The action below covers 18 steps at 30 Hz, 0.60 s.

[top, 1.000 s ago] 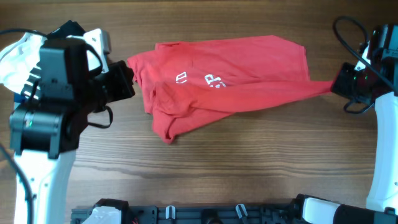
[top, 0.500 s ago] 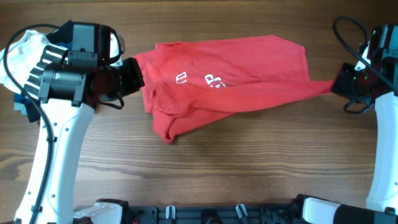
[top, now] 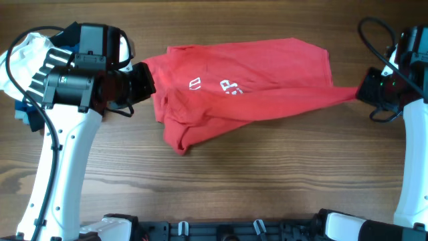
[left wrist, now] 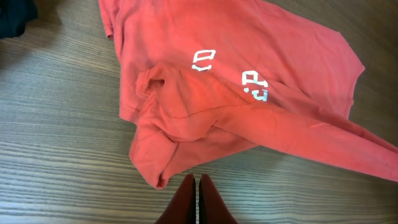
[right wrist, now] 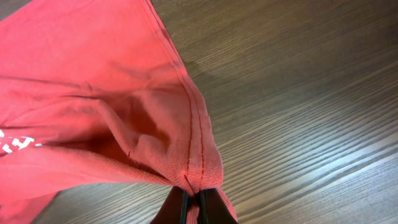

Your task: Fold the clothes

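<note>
Pinching the T-shirt (top: pixel 247 73), right gripper (right wrist: pixel 194 195) stays put; left gripper (left wrist: pixel 197 182), closed empty, has swivelled.

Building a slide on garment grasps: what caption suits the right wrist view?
Right gripper shut on a seamed edge of the red T-shirt, over the wooden table.

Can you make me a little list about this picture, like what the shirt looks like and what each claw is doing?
clothing: red T-shirt with white letters, rumpled, not neatly folded yet
surface: wooden table
left claw: shut, close to the T-shirt, no cloth seen in it
right claw: shut on the T-shirt's hem, holding one corner stretched out sideways
also there: white cloth beside the left arm
</note>
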{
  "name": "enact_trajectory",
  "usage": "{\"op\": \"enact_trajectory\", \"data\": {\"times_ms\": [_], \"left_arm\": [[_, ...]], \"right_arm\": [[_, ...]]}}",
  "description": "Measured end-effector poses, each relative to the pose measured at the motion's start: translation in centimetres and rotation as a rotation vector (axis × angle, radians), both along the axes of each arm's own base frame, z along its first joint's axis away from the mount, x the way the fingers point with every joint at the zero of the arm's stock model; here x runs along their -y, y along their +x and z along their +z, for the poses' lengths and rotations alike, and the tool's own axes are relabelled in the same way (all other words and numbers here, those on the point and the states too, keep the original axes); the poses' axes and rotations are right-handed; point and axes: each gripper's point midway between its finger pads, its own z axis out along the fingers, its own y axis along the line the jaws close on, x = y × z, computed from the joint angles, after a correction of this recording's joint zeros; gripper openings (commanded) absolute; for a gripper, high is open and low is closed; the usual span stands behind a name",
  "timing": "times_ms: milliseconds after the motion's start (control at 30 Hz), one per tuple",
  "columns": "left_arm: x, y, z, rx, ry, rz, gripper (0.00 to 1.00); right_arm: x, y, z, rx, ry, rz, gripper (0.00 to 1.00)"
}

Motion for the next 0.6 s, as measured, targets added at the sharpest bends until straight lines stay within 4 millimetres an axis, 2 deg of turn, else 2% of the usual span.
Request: {"op": "enact_trajectory", "data": {"times_ms": [67,267,367,433,533,600], "left_arm": [[-0.02,-0.14,-0.07,-0.006,0.001,0.0,0.09],[-0.04,-0.33,-0.17,-0.016,0.001,0.003,0.11],[-0.05,-0.33,-0.17,-0.016,0.001,0.003,0.15],[-0.06,-0.4,-0.21,-0.02,0.0,0.006,0.14],[-0.05,-0.4,-0.2,-0.021,-0.002,0.009,0.04],[-0.06,-0.37,-0.2,-0.021,-0.003,0.012,0.04]], "right_arm": [[0.01,0.0,0.0,0.0,0.0,0.0,0.04],[0.01,0.0,0.0,0.0,0.0,0.0,0.04],[0.01,0.0,0.0,0.0,0.0,0.0,0.04],[0.0,-0.01,0.0,0.0,0.0,0.0,0.04],[0.0,-0.02,-0.02,-0.001,0.0,0.0,0.04],[0.0,-0.02,-0.02,-0.001,0.0,0.0,0.04]]}}
